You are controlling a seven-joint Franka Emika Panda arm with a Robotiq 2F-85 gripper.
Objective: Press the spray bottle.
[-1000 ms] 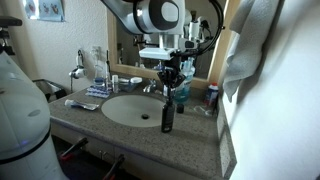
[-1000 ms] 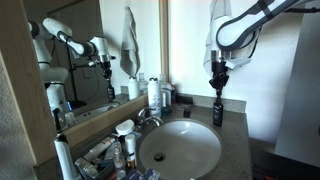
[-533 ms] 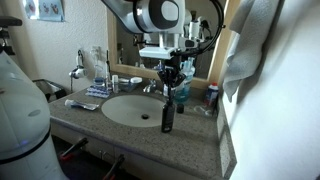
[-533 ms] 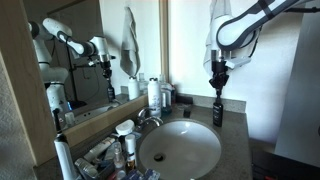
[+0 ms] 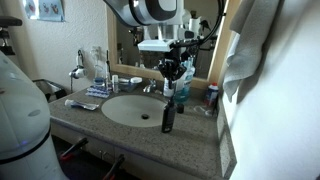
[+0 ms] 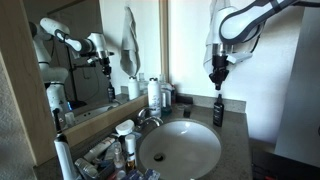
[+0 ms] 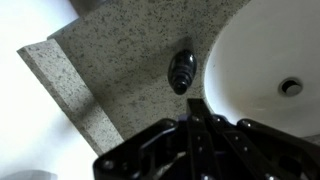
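Black spray bottle, speckled grey-and-tan granite-pattern countertop, plain white sink basin at three o'clock of the bottle in the wrist view, black gripper under a white arm, white towel at three o'clock of the arm

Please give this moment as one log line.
gripper: above spray bottle, not touching | bottle: upright on counter beside sink | jaws: unclear | stage: after press

Dim, cool indoor light; soft, low-resolution blur throughout
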